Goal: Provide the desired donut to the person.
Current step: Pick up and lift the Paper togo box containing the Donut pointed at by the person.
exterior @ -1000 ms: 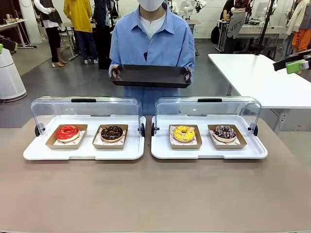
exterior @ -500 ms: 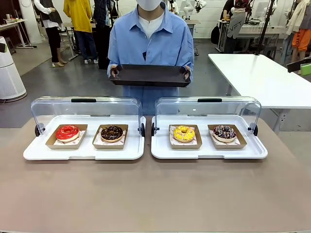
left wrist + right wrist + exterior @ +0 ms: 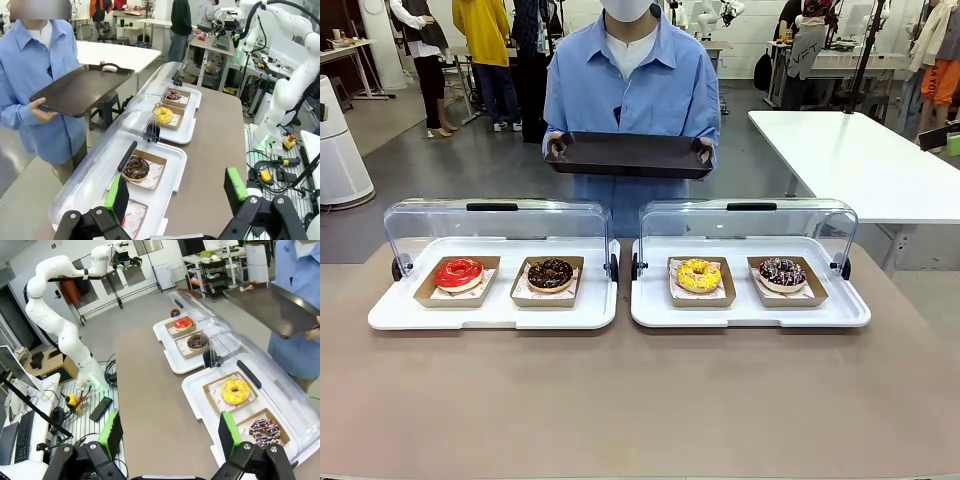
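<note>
Surroundings: a brown table (image 3: pixel 640 400) carries two white trays side by side. A white side table (image 3: pixel 860 150) stands beyond it to the right, and other people stand farther back in the room.
In the way: each tray's clear cover is swung back along its far edge. The left cover (image 3: pixel 495 222) and right cover (image 3: pixel 750 220) both stand between the donuts and the person, while the near side of each tray lies uncovered.
Person: the person (image 3: pixel 630 90) stands at the far side facing the table, with both hands on a dark tray (image 3: pixel 630 155) held level above and behind the covers.
Left white tray (image 3: pixel 380 315): it holds two open cardboard boxes (image 3: pixel 525 296), with the red donut (image 3: pixel 458 272) in the left one and the chocolate donut (image 3: pixel 550 274) in the right one.
Right white tray (image 3: pixel 850 315): it holds two more boxes, with the yellow donut (image 3: pixel 698 274) on the left and the sprinkled donut (image 3: pixel 781 271) on the right.
Wanted donut: it cannot be told which of the four is asked for. Each lies in its own box, apart from both grippers.
Left gripper (image 3: pixel 176 189): the jaws are spread wide with nothing between them, raised above the left end of the row of trays.
Right gripper (image 3: pixel 169 434): the jaws are spread wide and hold nothing, raised above the right end of the row.
</note>
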Robot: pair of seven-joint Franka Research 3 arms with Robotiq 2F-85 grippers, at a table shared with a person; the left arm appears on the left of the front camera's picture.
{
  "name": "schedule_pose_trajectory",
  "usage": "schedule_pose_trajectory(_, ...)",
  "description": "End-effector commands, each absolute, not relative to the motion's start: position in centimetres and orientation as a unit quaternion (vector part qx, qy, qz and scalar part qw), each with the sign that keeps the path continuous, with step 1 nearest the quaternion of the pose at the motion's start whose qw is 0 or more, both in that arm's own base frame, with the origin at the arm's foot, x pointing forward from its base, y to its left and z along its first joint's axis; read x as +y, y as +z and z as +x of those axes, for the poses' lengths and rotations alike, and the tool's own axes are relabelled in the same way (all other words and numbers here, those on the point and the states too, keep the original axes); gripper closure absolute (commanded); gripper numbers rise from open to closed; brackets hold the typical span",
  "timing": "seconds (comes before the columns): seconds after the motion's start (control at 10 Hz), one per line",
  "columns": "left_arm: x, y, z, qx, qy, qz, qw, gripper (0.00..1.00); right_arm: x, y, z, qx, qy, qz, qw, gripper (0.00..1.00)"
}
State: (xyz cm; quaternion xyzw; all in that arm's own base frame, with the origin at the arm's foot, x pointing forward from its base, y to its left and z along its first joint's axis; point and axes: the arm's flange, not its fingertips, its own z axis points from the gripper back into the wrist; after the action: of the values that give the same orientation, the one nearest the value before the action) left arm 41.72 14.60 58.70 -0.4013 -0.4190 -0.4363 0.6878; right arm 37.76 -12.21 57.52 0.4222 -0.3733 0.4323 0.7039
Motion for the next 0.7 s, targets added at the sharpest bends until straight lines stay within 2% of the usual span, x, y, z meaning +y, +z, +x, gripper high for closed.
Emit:
schedule_pose_trajectory(0.0,14.37,58.74,41.71,-0.433,-0.428,-0.393,0.690,0.00,-11.66,57.44,37.97,-0.387,0.417,0.423,0.705,0.00)
schedule_pose_trajectory(0.6,14.72,58.34,41.84,-0.428,-0.421,-0.382,0.702,0.00,-11.56,57.42,37.49,-0.382,0.403,0.400,0.729,0.00)
